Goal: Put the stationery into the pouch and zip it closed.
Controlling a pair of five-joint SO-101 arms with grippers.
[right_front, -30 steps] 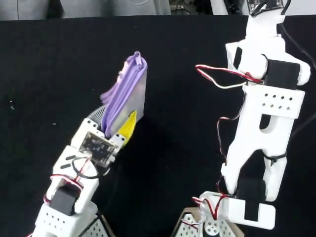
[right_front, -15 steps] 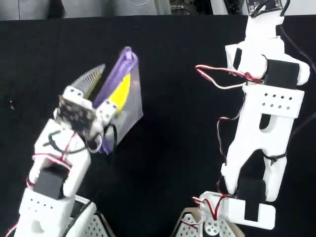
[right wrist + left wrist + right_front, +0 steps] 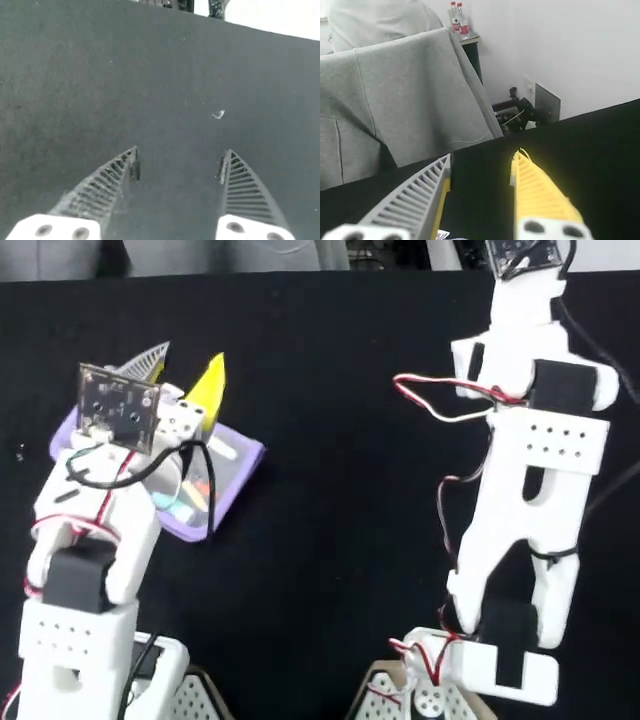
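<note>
Hovering above the left side of the worktop (image 3: 330,390) with the left gripper (image 3: 183,358), grey and yellow fingers partly open and nothing held between them. From the left wrist, the same open gap (image 3: 482,159), aimed out past the far edge toward a drape of grey cloth (image 3: 395,100) rather than down at anything.

Lying flat just below those fingertips and a little back toward the robot: the purple pouch (image 3: 240,465), partly covered by the left arm, clear face up. Showing through that face, pastel stationery (image 3: 190,495), so probably loaded already. Impossible to tell from these views where the zip runs or whether it is shut, with much of the purple edge hidden under the wrist. Judging by the outline on show, long axis slanting from the far-left corner beside the wrist camera toward the near-right corner.

Well apart on the other side, the right arm (image 3: 530,440), stretched toward the far edge. Right gripper (image 3: 180,152) likewise open, over bare black worktop, gripping nothing.

Nearer by a wide margin: the left gripper, almost on top of the pouch, against a whole stretch of worktop to cross for the right.

Likely step in hand: zipping closed. For that, tipping the left gripper down and back toward the pouch's edge, since now pointed above and beyond it, and perhaps bringing the right gripper across to pin a corner
</note>
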